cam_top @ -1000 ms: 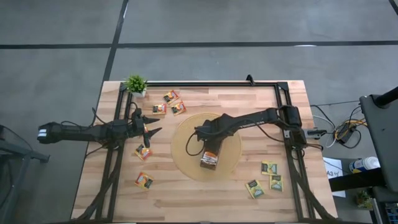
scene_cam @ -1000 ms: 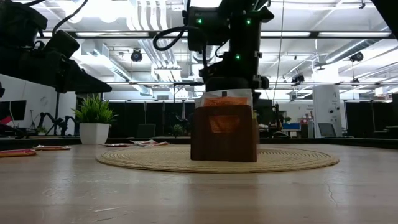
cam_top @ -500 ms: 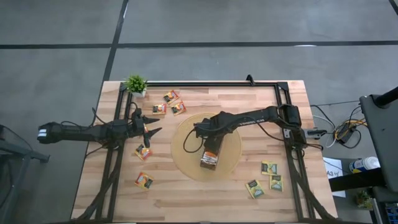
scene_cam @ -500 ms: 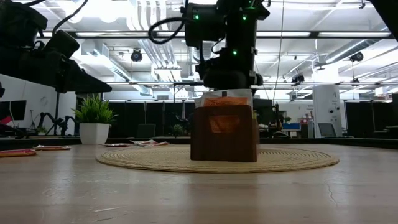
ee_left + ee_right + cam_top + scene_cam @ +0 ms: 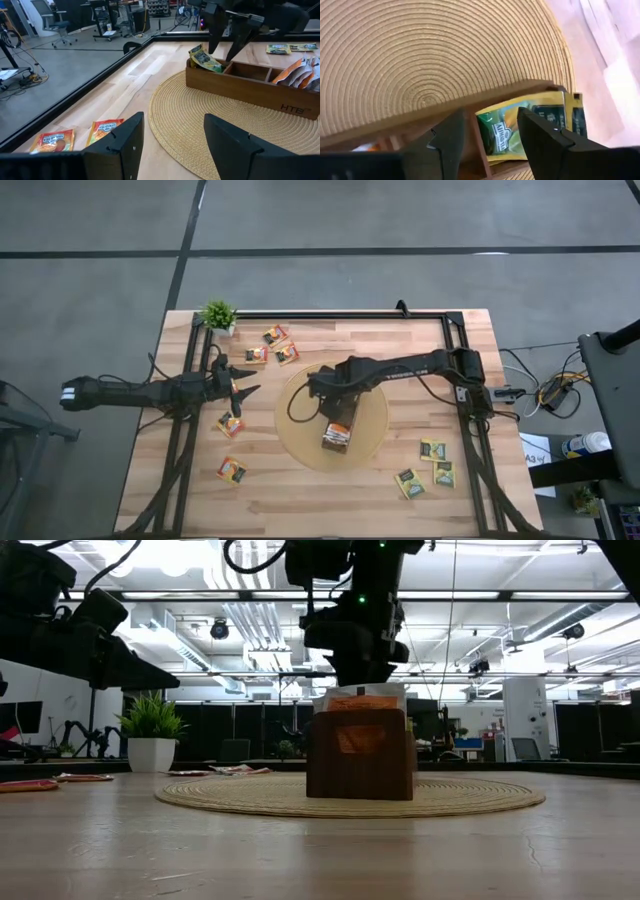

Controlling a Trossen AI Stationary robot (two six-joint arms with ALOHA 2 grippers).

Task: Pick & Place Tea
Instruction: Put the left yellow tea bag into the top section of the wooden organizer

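Note:
A long brown box (image 5: 338, 436) stands on the round woven mat (image 5: 300, 420). A green-and-yellow tea sachet (image 5: 202, 58) leans in the box's end compartment (image 5: 517, 134). Orange sachets (image 5: 296, 74) fill the compartment at the other end. My right gripper (image 5: 226, 44) hangs open just above the green sachet, pointing down and holding nothing (image 5: 492, 145). More orange tea sachets (image 5: 275, 336) lie at the far left and near left (image 5: 232, 470) of the table. Green-and-yellow ones (image 5: 432, 448) lie at the near right. My left gripper (image 5: 240, 380) waits open at the table's left.
A small potted plant (image 5: 218, 314) stands at the far left corner. A black frame rail (image 5: 330, 315) runs along the table's far edge and down both sides. Bare wood shows in front of the mat toward the near edge.
My right gripper has opened and risen off the top of the box. The green sachet stays behind in the end compartment. The box has not moved.

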